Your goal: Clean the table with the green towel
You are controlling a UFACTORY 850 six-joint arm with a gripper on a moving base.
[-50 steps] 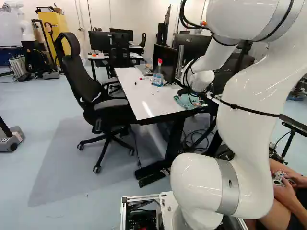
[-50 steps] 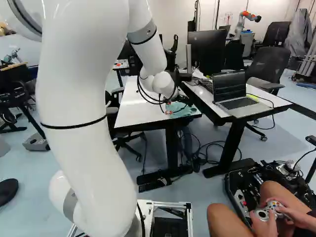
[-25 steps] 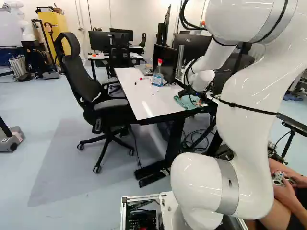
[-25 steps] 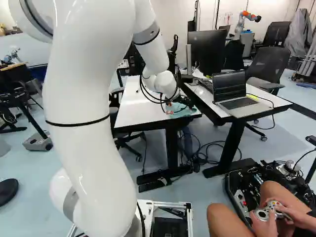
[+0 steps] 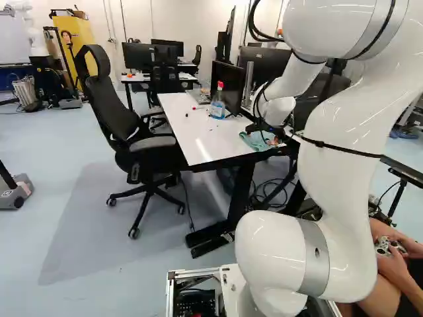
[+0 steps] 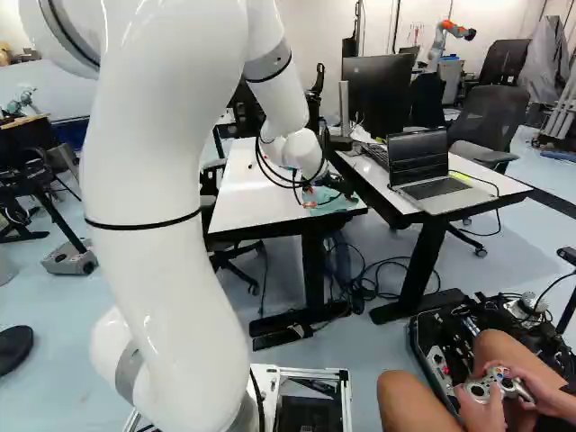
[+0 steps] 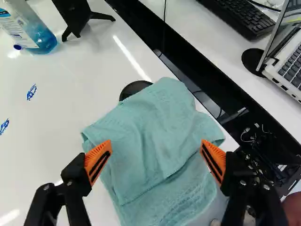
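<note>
green towel point(image 7: 150, 122) just right of centre in right base view, on table's point(image 7: 56, 113) near right corner. claw point(image 7: 156, 142) above, fingers wide apart, nothing clamped; towel between and ahead, longer run seemingly pointing away from claw. dark gap point(image 7: 207, 75) close beside; more room towards spray bottle point(image 7: 41, 36).

- Our arm point(image 5: 344, 122): glossy white, with rounded, tubular segments.
- Grey bands point(image 5: 316, 267) encircle its joints; the lowest we see carries a small dark oval.
- Thin black straps point(image 6: 144, 226) circle the white shell.
- Black cables point(image 6: 270, 177) loop outside our wrist.
- Our end effector point(image 6: 309, 197): black, two-fingered, with round silvery screw heads point(image 7: 69, 182).
- Pads point(image 7: 94, 156): orange, finely ribbed, each with dark slots.
- Our base: a silvery metal frame point(image 6: 315, 372) around dark parts.
</note>
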